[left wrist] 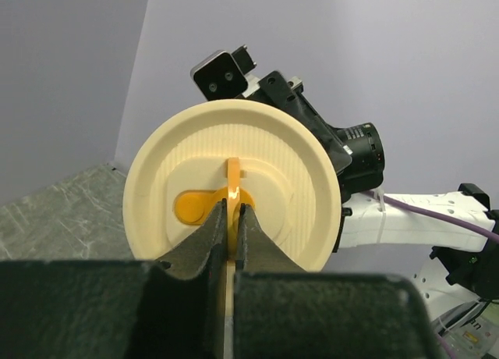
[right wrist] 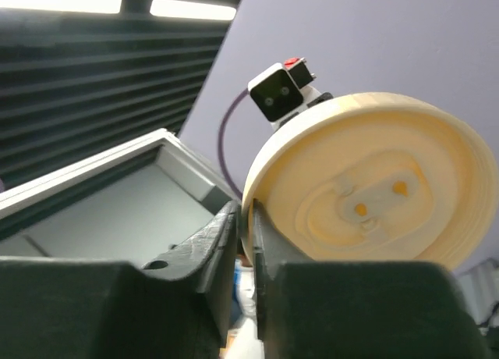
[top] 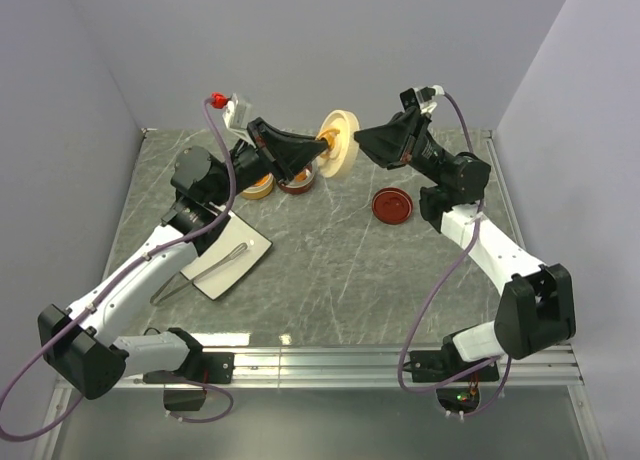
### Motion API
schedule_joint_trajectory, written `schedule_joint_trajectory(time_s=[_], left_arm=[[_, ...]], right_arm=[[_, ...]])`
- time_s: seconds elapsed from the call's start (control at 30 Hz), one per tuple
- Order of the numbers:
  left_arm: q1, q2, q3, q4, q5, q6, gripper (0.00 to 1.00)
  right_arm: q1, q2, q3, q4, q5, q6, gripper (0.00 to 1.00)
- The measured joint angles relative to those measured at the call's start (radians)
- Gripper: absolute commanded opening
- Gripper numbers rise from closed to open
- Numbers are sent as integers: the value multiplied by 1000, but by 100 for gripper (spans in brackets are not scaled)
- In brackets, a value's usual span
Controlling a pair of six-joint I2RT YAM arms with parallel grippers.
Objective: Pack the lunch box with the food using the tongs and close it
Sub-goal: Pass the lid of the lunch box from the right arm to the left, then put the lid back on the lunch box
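Note:
The lunch box's cream lid (top: 340, 140) hangs on edge in the air between my two grippers. My left gripper (top: 322, 146) is shut on the orange tab (left wrist: 232, 179) at the middle of the cream lid (left wrist: 273, 179). My right gripper (right wrist: 244, 211) is shut on the rim of the same lid (right wrist: 374, 187) from the other side. The cream tub (top: 258, 188) and dark red tub (top: 297, 184) stand on the table, partly hidden under my left arm. The dark red lid (top: 392, 205) lies flat to the right. The tongs (top: 205, 270) lie across the white plate (top: 240, 242). I cannot make out the food.
The plate sits at the left of the grey marble table (top: 340, 270), overhanging nothing. Purple-grey walls close in the back and both sides. A metal rail (top: 380, 358) runs along the near edge by the arm bases.

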Motion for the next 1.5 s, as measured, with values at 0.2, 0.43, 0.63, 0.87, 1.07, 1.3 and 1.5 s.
schedule_joint_trajectory(time_s=[0.2, 0.43, 0.63, 0.87, 1.07, 1.3, 1.5], left_arm=[[56, -13, 0, -67, 31, 11, 0], [148, -27, 117, -438, -66, 264, 0], [165, 59, 267, -722, -309, 552, 0], [217, 307, 345, -920, -544, 743, 0], [266, 517, 424, -954, -657, 797, 0], [276, 644, 454, -907, -811, 755, 0], [276, 741, 497, -890, -851, 718, 0]], right_arm=[[-21, -27, 6, -147, -68, -103, 77], [-125, -38, 122, -662, -188, -540, 95], [-161, -27, 395, -1390, -207, -1186, 98], [-162, -32, 502, -1905, -39, -1677, 100], [-166, -53, 488, -2078, 101, -1850, 100], [-167, -105, 481, -2123, 171, -1930, 100], [-169, -111, 481, -2132, 186, -1947, 100]])
